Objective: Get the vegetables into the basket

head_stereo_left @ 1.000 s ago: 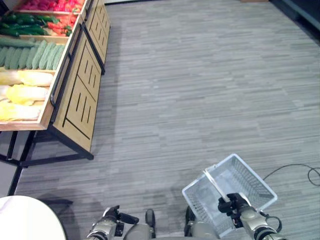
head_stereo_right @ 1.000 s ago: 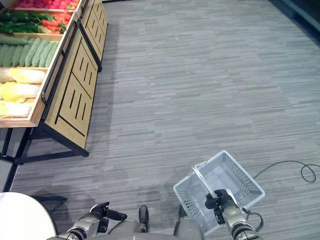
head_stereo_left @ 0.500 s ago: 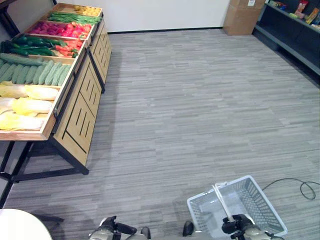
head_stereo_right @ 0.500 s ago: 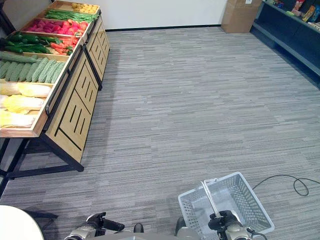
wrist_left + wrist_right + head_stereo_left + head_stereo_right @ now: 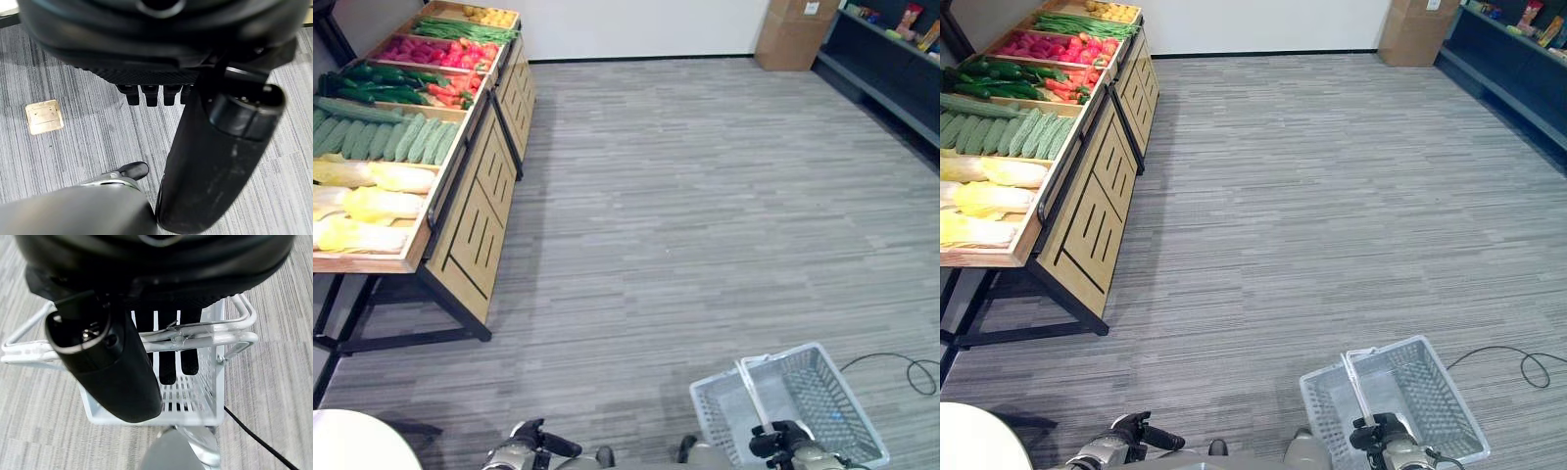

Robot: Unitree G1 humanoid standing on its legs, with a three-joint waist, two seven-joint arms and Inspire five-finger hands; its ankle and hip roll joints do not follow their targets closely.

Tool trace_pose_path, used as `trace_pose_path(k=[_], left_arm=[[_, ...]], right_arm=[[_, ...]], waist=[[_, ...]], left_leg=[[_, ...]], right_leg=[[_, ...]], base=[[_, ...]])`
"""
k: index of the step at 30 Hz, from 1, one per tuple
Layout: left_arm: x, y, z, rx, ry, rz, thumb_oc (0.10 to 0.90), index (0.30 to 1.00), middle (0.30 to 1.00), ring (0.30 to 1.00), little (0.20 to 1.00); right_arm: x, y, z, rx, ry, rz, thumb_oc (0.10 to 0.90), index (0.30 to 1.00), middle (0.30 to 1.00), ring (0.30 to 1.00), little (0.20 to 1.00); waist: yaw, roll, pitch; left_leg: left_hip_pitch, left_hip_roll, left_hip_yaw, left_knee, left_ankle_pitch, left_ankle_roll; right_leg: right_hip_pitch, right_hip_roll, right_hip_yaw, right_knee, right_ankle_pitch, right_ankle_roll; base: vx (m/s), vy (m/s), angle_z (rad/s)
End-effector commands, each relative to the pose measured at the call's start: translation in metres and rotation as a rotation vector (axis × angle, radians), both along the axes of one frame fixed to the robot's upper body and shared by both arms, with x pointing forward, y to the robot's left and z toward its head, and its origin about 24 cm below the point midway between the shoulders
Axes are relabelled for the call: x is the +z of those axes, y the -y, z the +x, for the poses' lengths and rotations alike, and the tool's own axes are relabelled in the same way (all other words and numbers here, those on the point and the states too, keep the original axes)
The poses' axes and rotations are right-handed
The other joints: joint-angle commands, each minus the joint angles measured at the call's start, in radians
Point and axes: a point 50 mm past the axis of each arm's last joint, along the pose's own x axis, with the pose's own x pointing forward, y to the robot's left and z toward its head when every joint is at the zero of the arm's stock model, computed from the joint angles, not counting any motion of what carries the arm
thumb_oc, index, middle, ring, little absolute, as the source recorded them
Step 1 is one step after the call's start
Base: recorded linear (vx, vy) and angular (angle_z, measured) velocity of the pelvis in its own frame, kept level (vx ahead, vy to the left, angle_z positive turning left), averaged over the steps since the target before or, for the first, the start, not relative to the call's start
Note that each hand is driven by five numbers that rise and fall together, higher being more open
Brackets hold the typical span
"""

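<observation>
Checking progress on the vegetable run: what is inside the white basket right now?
Nothing shows inside the white basket: only its bare mesh floor and walls. The right hand, curled around the handle, covers part of the inside in the right wrist view.

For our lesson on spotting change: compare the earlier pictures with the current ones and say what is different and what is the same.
The view has tilted up, so that is the camera moving, not the vegetable stand. The right robot hand stays curled round the handle of the white basket, which remains empty. The left robot hand holds nothing.
</observation>
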Motion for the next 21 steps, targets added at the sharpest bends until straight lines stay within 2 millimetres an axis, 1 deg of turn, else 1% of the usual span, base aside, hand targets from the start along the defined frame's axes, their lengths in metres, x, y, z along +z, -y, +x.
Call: trace_pose_path(k=[1, 2, 3, 4, 5, 6, 7, 8, 9, 11, 12, 14, 15, 16, 17, 18, 19, 20, 21], left_arm=[[0.005, -0.018, 0.004, 0.015, 0.008, 0.045, 0.900, 1.000, 1.000, 1.000, 1.000], [0.005, -0.019, 0.004, 0.015, 0.011, 0.046, 0.900, 1.000, 1.000, 1.000, 1.000], [0.005, -0.019, 0.004, 0.015, 0.011, 0.046, 0.900, 1.000, 1.000, 1.000, 1.000], [0.005, -0.020, 0.004, 0.010, 0.005, 0.051, 0.900, 1.000, 1.000, 1.000, 1.000], [0.005, -0.019, 0.004, 0.010, 0.005, 0.050, 0.900, 1.000, 1.000, 1.000, 1.000], [0.005, -0.020, 0.003, 0.007, -0.002, 0.054, 0.900, 1.000, 1.000, 1.000, 1.000], [0.006, -0.021, 0.004, 0.006, -0.003, 0.058, 0.900, 1.000, 1.000, 1.000, 1.000], [0.005, -0.021, 0.004, 0.003, -0.003, 0.058, 0.900, 1.000, 1.000, 1.000, 1.000], [0.005, -0.021, 0.004, 0.000, -0.005, 0.057, 0.900, 1.000, 1.000, 1.000, 1.000], [0.005, -0.020, 0.002, -0.006, -0.012, 0.057, 0.900, 1.000, 1.000, 1.000, 1.000], [0.004, -0.020, -0.001, -0.008, -0.025, 0.054, 0.900, 1.000, 1.000, 1.000, 1.000], [0.004, -0.020, -0.001, -0.008, -0.025, 0.054, 0.900, 1.000, 1.000, 1.000, 1.000], [0.002, -0.016, -0.004, -0.025, -0.037, 0.047, 0.900, 1.000, 1.000, 1.000, 1.000], [0.002, -0.016, -0.004, -0.025, -0.037, 0.047, 0.900, 1.000, 1.000, 1.000, 1.000], [0.001, -0.013, -0.003, -0.035, -0.037, 0.040, 0.900, 1.000, 1.000, 1.000, 1.000], [0.001, -0.011, -0.003, -0.039, -0.037, 0.038, 0.900, 1.000, 1.000, 1.000, 1.000], [0.000, -0.007, -0.004, -0.053, -0.043, 0.030, 0.900, 1.000, 1.000, 1.000, 1.000], [0.000, -0.007, -0.004, -0.053, -0.043, 0.029, 0.900, 1.000, 1.000, 1.000, 1.000], [-0.001, -0.006, -0.005, -0.054, -0.048, 0.027, 0.900, 1.000, 1.000, 1.000, 1.000]], right_arm=[[-0.003, -0.015, 0.007, -0.029, 0.050, 0.070, 0.400, 0.300, 0.300, 0.300, 0.300], [-0.003, -0.015, 0.007, -0.027, 0.050, 0.072, 0.400, 0.300, 0.300, 0.300, 0.300], [-0.003, -0.015, 0.007, -0.027, 0.050, 0.072, 0.400, 0.300, 0.300, 0.300, 0.300], [-0.003, -0.016, 0.007, -0.030, 0.052, 0.073, 0.400, 0.300, 0.300, 0.300, 0.300], [-0.003, -0.016, 0.007, -0.030, 0.052, 0.072, 0.400, 0.300, 0.300, 0.300, 0.300], [-0.003, -0.015, 0.007, -0.032, 0.052, 0.070, 0.400, 0.300, 0.300, 0.300, 0.300], [-0.003, -0.015, 0.006, -0.039, 0.055, 0.072, 0.400, 0.300, 0.300, 0.300, 0.300], [-0.003, -0.015, 0.005, -0.041, 0.055, 0.073, 0.400, 0.300, 0.300, 0.300, 0.300], [-0.004, -0.017, 0.004, -0.043, 0.051, 0.076, 0.400, 0.300, 0.300, 0.300, 0.300], [-0.006, -0.017, -0.001, -0.044, 0.040, 0.078, 0.400, 0.300, 0.300, 0.300, 0.300], [-0.007, -0.017, -0.006, -0.039, 0.023, 0.078, 0.400, 0.300, 0.300, 0.300, 0.300], [-0.007, -0.017, -0.006, -0.039, 0.023, 0.077, 0.400, 0.300, 0.300, 0.300, 0.300], [-0.007, -0.014, -0.012, -0.047, 0.012, 0.072, 0.400, 0.300, 0.300, 0.300, 0.300], [-0.007, -0.014, -0.012, -0.047, 0.012, 0.072, 0.400, 0.300, 0.300, 0.300, 0.300], [-0.007, -0.011, -0.015, -0.065, 0.014, 0.070, 0.400, 0.300, 0.300, 0.300, 0.300], [-0.007, -0.010, -0.016, -0.073, 0.014, 0.069, 0.400, 0.300, 0.300, 0.300, 0.300], [-0.007, -0.007, -0.021, -0.090, 0.005, 0.065, 0.400, 0.300, 0.300, 0.300, 0.300], [-0.007, -0.007, -0.021, -0.090, 0.005, 0.065, 0.400, 0.300, 0.300, 0.300, 0.300], [-0.007, -0.006, -0.023, -0.094, -0.001, 0.063, 0.400, 0.300, 0.300, 0.300, 0.300]], waist=[[-0.010, -0.010, 0.054], [-0.018, -0.015, 0.059], [-0.019, -0.013, 0.060], [-0.031, -0.026, 0.072], [-0.033, -0.021, 0.075], [-0.040, -0.029, 0.081], [-0.060, -0.032, 0.098], [-0.070, -0.037, 0.102], [-0.077, -0.042, 0.104], [-0.086, -0.046, 0.101], [-0.093, -0.051, 0.092], [-0.094, -0.049, 0.092], [-0.106, -0.046, 0.080], [-0.106, -0.045, 0.080], [-0.121, -0.034, 0.070], [-0.131, -0.024, 0.063], [-0.145, 0.001, 0.048], [-0.146, 0.003, 0.047], [-0.151, 0.014, 0.041]], left_leg=[[-0.008, 0.004, -0.061, 0.035, -0.071, -0.040], [0.003, 0.003, -0.068, 0.026, -0.071, -0.046], [0.007, 0.006, -0.070, 0.025, -0.074, -0.047], [0.024, -0.002, -0.082, 0.016, -0.077, -0.054], [0.029, 0.003, -0.085, 0.015, -0.080, -0.055], [0.037, -0.001, -0.090, 0.011, -0.081, -0.059], [0.071, -0.002, -0.109, 0.006, -0.098, -0.064], [0.081, -0.008, -0.113, 0.006, -0.103, -0.067], [0.096, -0.010, -0.119, 0.004, -0.112, -0.069], [0.120, -0.012, -0.123, 0.007, -0.134, -0.074], [0.151, -0.017, -0.137, 0.010, -0.156, -0.075], [0.152, -0.015, -0.138, 0.010, -0.157, -0.076], [0.176, -0.010, -0.156, 0.020, -0.177, -0.083], [0.176, -0.010, -0.156, 0.020, -0.177, -0.083], [0.189, 0.004, -0.162, 0.024, -0.185, -0.096], [0.193, 0.017, -0.167, 0.029, -0.185, -0.108], [0.203, 0.048, -0.178, 0.046, -0.157, -0.135], [0.203, 0.050, -0.179, 0.046, -0.157, -0.136], [0.206, 0.064, -0.186, 0.053, -0.140, -0.148]], right_leg=[[0.050, -0.032, 0.075, -0.110, 0.170, 0.077], [0.024, -0.009, 0.073, -0.156, 0.165, 0.078], [0.029, -0.007, 0.071, -0.157, 0.163, 0.077], [-0.015, 0.012, 0.058, -0.254, 0.187, 0.089], [-0.006, 0.016, 0.053, -0.259, 0.187, 0.088], [-0.033, 0.026, 0.049, -0.296, 0.204, 0.094], [-0.083, 0.065, 0.025, -0.373, 0.244, 0.108], [-0.101, 0.074, 0.014, -0.401, 0.258, 0.112], [-0.114, 0.091, -0.013, -0.434, 0.267, 0.115], [-0.118, 0.109, -0.061, -0.459, 0.280, 0.114], [-0.119, 0.117, -0.091, -0.452, 0.287, 0.103], [-0.117, 0.117, -0.093, -0.452, 0.286, 0.103], [-0.109, 0.122, -0.092, -0.439, 0.278, 0.081], [-0.108, 0.122, -0.092, -0.439, 0.278, 0.081], [-0.099, 0.139, -0.076, -0.437, 0.277, 0.062], [-0.095, 0.146, -0.077, -0.432, 0.269, 0.056], [-0.094, 0.159, -0.089, -0.405, 0.241, 0.034], [-0.094, 0.159, -0.091, -0.404, 0.239, 0.034], [-0.092, 0.164, -0.096, -0.391, 0.225, 0.025]], base=[[0.22, 0.036, 0.04], [0.18, 0.006, -0.11], [0.19, -0.056, -0.09], [0.13, -0.043, -0.01], [0.18, -0.059, 0.18], [0.24, -0.051, 0.35], [0.31, -0.048, 0.21], [0.34, -0.045, 0.31], [0.24, -0.030, 0.34], [0.29, -0.062, 0.55], [0.26, -0.067, 0.55], [0.18, -0.064, 0.55], [0.18, -0.073, 0.26], [0.32, -0.168, 0.13], [0.23, -0.149, 0.20], [0.41, -0.252, 0.72], [0.28, -0.159, 0.80], [0.26, -0.147, 0.72], [0.08, -0.044, 0.40]])
